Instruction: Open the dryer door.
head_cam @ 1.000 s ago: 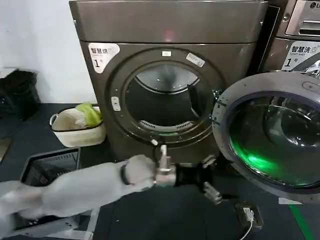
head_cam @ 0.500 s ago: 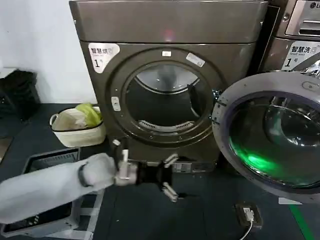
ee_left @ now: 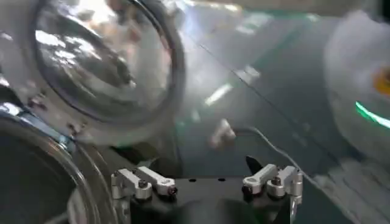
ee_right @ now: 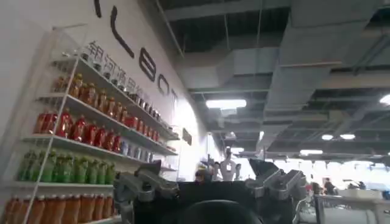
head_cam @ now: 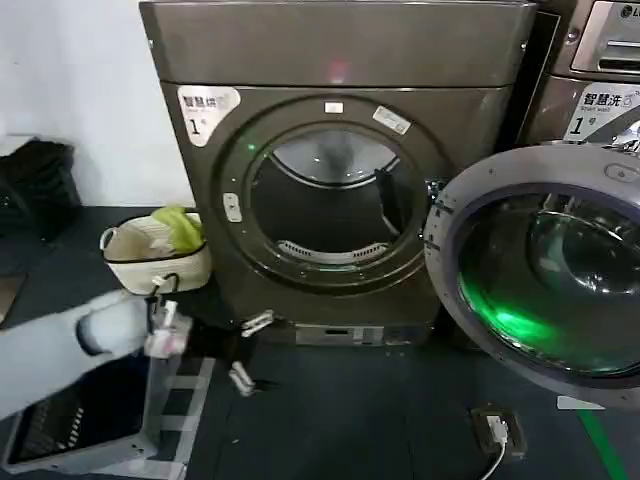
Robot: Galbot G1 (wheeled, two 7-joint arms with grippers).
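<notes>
The dryer door (head_cam: 545,262) stood swung wide open on the right of the dryer (head_cam: 335,170), its chrome ring and dark glass turned toward the room and lit green low down. The round port (head_cam: 330,205) gaped bare, with the drum visible inside.

The left hand (head_cam: 246,350) hung low in front of the machine's lower left corner, close above the dark floor (head_cam: 380,420), well apart from the door and on the far side of the port from it. Its fingers (head_cam: 257,322) were spread wide and held nothing; the left wrist view showed the same, the two fingertips (ee_left: 152,182) parted with the open floor between them and the door's glass (ee_left: 97,61) off to one side.

A white basket (head_cam: 155,260) with something green in it sat just beside the dryer's left flank, behind the arm. A grey crate (head_cam: 80,420) lay on the floor under the forearm. Between the hand and the door the floor lay open, save for a small dark box (head_cam: 495,428) with a white cable near the door's lower edge. The second machine (head_cam: 590,80) stood hard against the dryer's right side, behind the swung door.

The right hand (ee_right: 210,189) was raised, pointing at ceiling and shelves of bottles (ee_right: 79,128), its fingers apart and holding nothing.
</notes>
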